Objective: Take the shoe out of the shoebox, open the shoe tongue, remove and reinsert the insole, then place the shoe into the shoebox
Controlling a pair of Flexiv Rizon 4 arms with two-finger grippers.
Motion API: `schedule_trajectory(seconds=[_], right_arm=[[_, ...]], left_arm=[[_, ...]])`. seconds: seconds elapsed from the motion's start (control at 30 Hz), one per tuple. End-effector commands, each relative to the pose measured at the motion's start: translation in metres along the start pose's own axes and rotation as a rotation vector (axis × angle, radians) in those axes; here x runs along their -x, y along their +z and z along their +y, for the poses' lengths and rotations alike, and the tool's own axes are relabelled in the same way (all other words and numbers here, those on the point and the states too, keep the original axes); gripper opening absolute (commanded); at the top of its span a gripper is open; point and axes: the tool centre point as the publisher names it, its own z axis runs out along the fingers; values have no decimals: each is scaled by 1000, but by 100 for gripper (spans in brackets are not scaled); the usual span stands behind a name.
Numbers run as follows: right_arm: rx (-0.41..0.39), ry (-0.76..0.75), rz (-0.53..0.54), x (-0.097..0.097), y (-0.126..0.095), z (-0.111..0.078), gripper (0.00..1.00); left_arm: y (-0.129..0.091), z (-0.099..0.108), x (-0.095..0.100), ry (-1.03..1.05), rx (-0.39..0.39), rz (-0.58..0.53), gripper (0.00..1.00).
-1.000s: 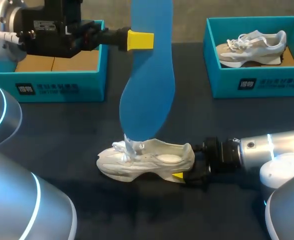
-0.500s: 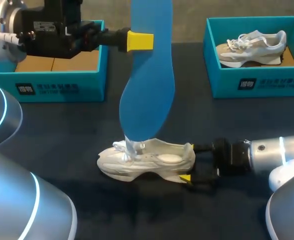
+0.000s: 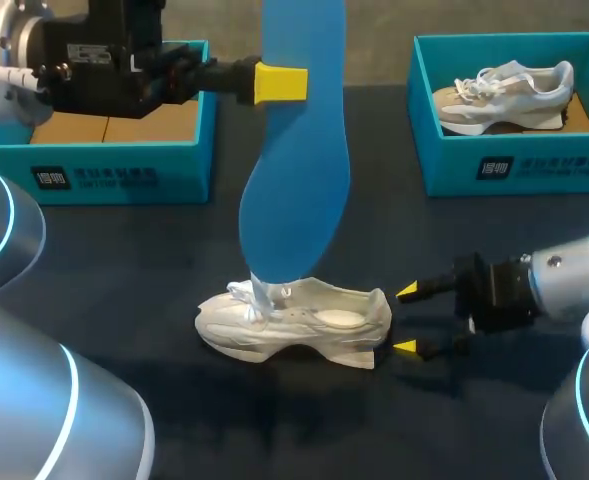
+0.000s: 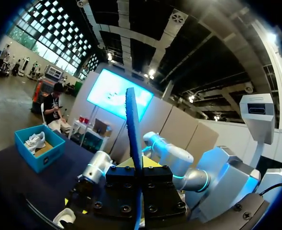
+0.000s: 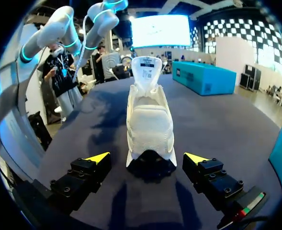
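Shoe (image 3: 294,325) was seen upright near the middle of the front edge of the surface (image 3: 124,260), with the blue insole (image 3: 299,170) hung above it, clamped around its middle in the left gripper (image 3: 292,82); its lower end was in the air well above the shoe's opening. The right gripper (image 3: 407,320) was spread wide just behind the heel, touching nothing. The insole was judged light and floppy, the shoe soft and best steadied at its stiffer heel.

A dark table (image 3: 124,270) carries 3 things: a white shoe (image 3: 304,322) upright on its sole at the near middle, a teal shoebox (image 3: 124,175) at far left, and a second teal shoebox (image 3: 514,165) at far right.
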Motion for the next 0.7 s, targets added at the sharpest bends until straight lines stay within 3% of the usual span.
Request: schedule_trajectory(seconds=[0.03, 0.23, 0.7], right_arm=[[-326, 24, 15, -1, -17, 15, 100], [-453, 23, 5, -8, -16, 25, 100], [-728, -12, -15, -8, 11, 57, 100]], left_arm=[[2, -1, 1, -1, 4, 0, 0], [2, -1, 1, -1, 4, 0, 0], [2, -1, 1, -1, 4, 0, 0]])
